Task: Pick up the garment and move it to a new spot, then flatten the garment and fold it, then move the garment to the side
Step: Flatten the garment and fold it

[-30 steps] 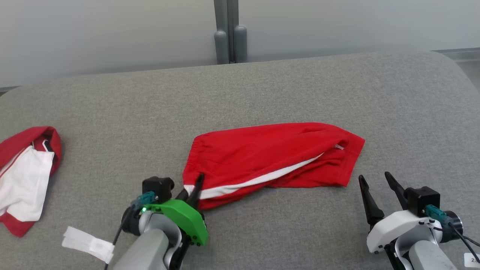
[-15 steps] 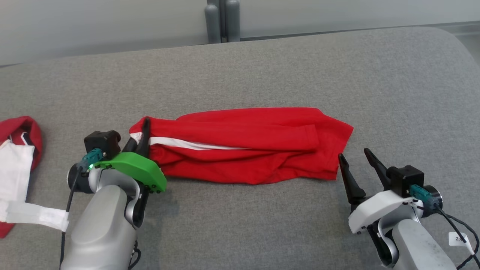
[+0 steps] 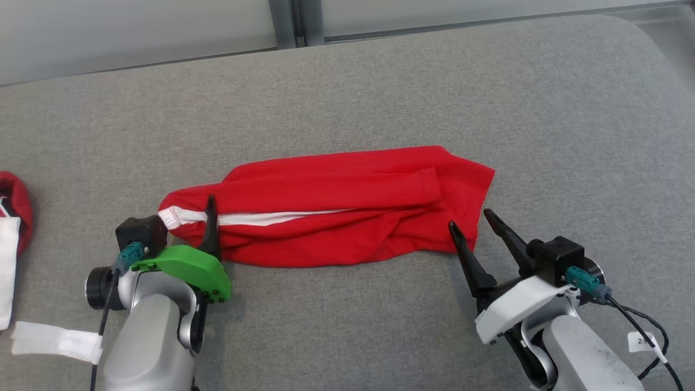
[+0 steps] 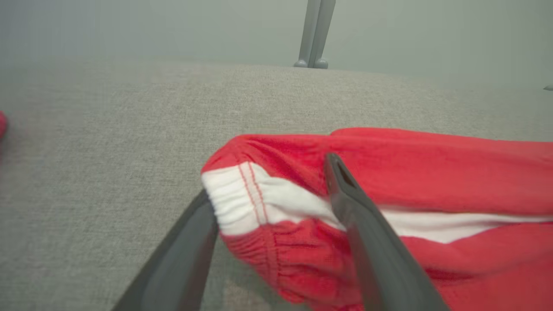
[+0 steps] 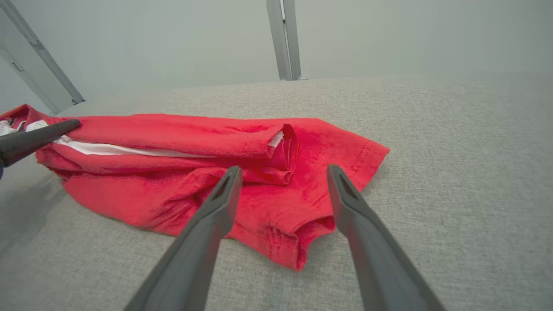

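Left gripper (image 4: 268, 185) has just let go: a second ago it was clamped on the waistband corner of the red shorts (image 3: 336, 206), and half a second ago likewise; now its fingers (image 4: 367, 242) stand wide apart either side of the waistband (image 4: 242, 198), gripping nothing; the head camera has tilted meanwhile, so the shift of the whole picture is not the cloth's doing; the real change is in how the cloth lies: the white side stripe (image 3: 282, 218), earlier along the near edge, now runs down the middle with a red layer lapped above it; reads as one lengthwise fold laid and released; shorts lie slack across the middle of the grey fabric-topped desk (image 3: 380, 98), waistband toward the robot's left, leg hems toward its right; right gripper (image 3: 468, 218) wide open and empty as before, tips at the hem end, contact with the cloth not determinable; judgement: folding partly done, cloth rumpled along the near side, a crosswise fold and the move aside probably remain. Count: red shorts, one; grippers, two; red-and-white garment (image 3: 13, 201) at the far left edge, one, cut off by the frame; white tag (image 3: 54, 341) by the left arm, one, plus a smaller one on the right arm's cable; grey posts (image 4: 312, 34) beyond the desk, two.
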